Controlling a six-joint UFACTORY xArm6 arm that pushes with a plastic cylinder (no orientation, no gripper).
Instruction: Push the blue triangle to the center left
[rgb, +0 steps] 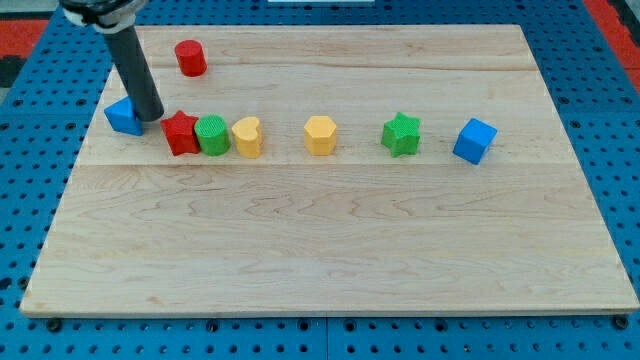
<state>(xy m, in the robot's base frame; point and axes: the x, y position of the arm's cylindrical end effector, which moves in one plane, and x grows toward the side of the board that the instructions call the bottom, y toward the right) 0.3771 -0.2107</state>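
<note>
The blue triangle (122, 117) lies at the left edge of the wooden board (330, 250), in the upper part. My tip (150, 116) stands right against its right side, between it and the red star (180, 133). The dark rod rises from there toward the view's top left.
A row runs rightward from the red star: green cylinder (211, 135), yellow heart-like block (247, 137), yellow hexagon (320, 135), green star (401, 134), blue cube (474, 140). A red cylinder (190, 58) stands near the top left. Blue pegboard surrounds the board.
</note>
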